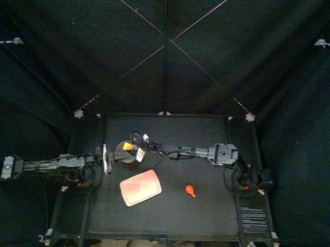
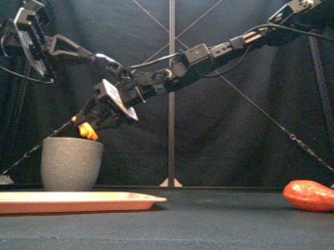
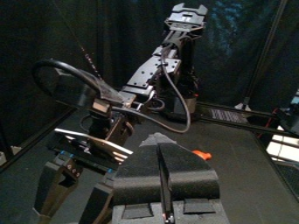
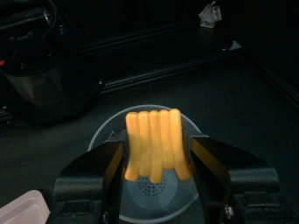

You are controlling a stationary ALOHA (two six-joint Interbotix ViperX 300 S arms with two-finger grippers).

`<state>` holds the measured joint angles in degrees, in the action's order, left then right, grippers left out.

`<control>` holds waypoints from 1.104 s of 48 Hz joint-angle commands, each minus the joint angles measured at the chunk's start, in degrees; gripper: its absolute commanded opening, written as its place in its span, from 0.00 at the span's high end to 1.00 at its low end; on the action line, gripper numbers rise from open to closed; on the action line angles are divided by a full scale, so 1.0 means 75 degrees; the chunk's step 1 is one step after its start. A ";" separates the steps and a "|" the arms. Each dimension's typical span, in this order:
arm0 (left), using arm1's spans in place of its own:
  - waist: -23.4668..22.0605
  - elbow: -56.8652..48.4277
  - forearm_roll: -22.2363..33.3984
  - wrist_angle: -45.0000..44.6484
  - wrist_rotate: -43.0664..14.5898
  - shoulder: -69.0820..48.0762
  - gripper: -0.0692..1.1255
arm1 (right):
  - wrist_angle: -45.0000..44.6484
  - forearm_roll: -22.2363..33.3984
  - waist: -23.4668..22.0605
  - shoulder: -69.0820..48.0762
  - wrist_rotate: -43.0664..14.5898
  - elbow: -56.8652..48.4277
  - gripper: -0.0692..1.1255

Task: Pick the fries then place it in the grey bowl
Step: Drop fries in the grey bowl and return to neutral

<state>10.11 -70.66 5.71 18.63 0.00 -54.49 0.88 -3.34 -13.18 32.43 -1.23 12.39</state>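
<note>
Right gripper (image 4: 159,163): mine, clamped on the fries (image 4: 156,136), with one jaw pressed to each side of the bundle. My arm comes in from the right and reaches past the middle of the table into its left half.
Fries: yellow sticks held upright between my jaws, right over the mouth of the grey bowl (image 2: 72,164). From the front, their lower ends sit about level with the rim. I cannot tell whether they dip inside, and I have not let go of them.
Grey bowl: a tall speckled cup standing upright on the left half of the table, behind the pink tray (image 1: 139,188). From my right wrist, its round opening lies straight under the fries.
Left gripper (image 3: 166,149): jaws together with nothing between them, raised high at the left, well above the bowl.
Pink tray: flat on the table, toward the front from the bowl.
Red toy food (image 2: 311,194): lying on the table to the right of the tray, apart from it and well away from the bowl.
</note>
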 commanded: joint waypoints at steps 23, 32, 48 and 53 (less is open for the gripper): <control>0.0012 0.0105 -0.0023 0.0059 -0.0012 0.0023 0.96 | 0.0328 0.0469 0.0281 -0.0773 0.0023 -0.0387 0.09; 0.0000 0.0105 -0.0105 0.0035 -0.0023 -0.0059 0.96 | 0.1582 0.0480 0.0328 -0.1898 0.0023 -0.2133 0.09; 0.0000 0.0082 -0.0246 0.0023 -0.0023 -0.0246 0.96 | 0.4711 0.0480 0.0352 -0.3621 0.0082 -0.5180 0.09; 0.0012 0.0059 -0.0246 0.0012 -0.0023 -0.0246 0.96 | 0.5309 0.0492 0.0340 -0.3926 0.0094 -0.5766 0.09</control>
<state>10.02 -70.84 4.04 18.54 -0.09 -56.43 37.53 0.26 -10.55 6.77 -0.44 -28.92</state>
